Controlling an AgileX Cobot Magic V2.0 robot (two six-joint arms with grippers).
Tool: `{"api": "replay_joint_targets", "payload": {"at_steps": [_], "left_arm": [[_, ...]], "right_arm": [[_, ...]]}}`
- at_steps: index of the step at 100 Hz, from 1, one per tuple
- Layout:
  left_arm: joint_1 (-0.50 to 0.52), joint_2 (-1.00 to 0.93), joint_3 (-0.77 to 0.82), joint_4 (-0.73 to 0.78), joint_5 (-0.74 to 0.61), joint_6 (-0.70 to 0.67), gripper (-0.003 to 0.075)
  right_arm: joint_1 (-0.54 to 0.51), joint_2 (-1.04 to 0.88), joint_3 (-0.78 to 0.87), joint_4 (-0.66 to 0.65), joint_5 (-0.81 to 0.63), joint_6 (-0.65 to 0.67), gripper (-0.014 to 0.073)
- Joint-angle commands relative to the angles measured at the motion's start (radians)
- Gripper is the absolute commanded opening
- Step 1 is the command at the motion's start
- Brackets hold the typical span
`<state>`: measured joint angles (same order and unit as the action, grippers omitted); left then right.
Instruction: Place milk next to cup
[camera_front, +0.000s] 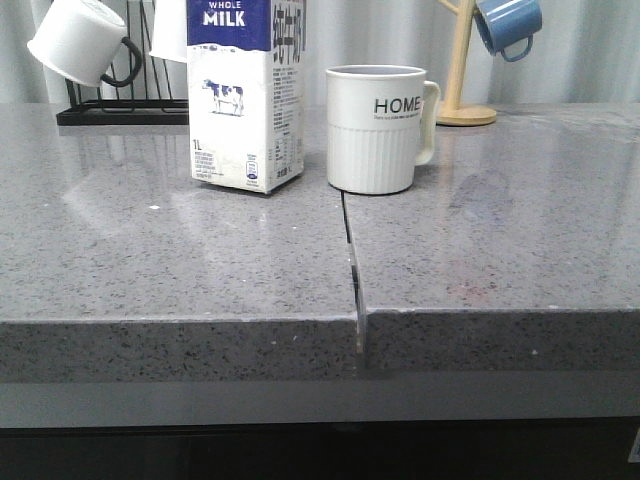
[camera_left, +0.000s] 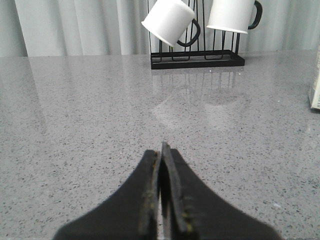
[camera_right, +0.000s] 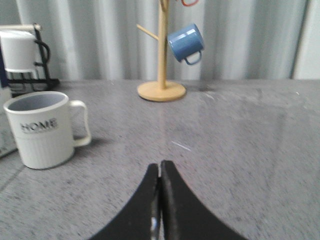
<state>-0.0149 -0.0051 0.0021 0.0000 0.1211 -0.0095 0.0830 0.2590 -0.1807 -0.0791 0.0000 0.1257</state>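
The milk carton, white with a blue "WHOLE MILK" band and a cow picture, stands upright on the grey counter. The white ribbed "HOME" cup stands just right of it, a small gap between them, handle to the right. The cup also shows in the right wrist view. A sliver of the carton shows at the edge of the left wrist view. Neither gripper shows in the front view. My left gripper is shut and empty over bare counter. My right gripper is shut and empty, apart from the cup.
A black wire rack with plain white mugs stands at the back left. A wooden mug tree with a blue mug stands at the back right. A seam splits the counter in the middle.
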Motion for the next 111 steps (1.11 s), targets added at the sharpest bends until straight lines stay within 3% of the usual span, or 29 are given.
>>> {"api": "replay_joint_targets", "payload": {"at_steps": [1,18,29,111], "left_arm": [[0.002,-0.031,0.042,-0.007,-0.081,-0.008,-0.0021],[0.002,-0.031,0.042,-0.007,-0.081,-0.008,-0.0021],[0.002,-0.031,0.042,-0.007,-0.081,-0.008,-0.0021],[0.002,-0.031,0.042,-0.007,-0.081,-0.008,-0.0021]], "right_arm": [[-0.048,-0.014,0.027,0.000,-0.087,-0.004,-0.0067],[-0.114,-0.164,0.196,0.041,-0.148,0.000,-0.0067],[-0.133,-0.300,0.191,0.037,0.008,-0.006,-0.0067],[-0.134,-0.290,0.191,0.028,-0.015,-0.012,-0.0067]]}}
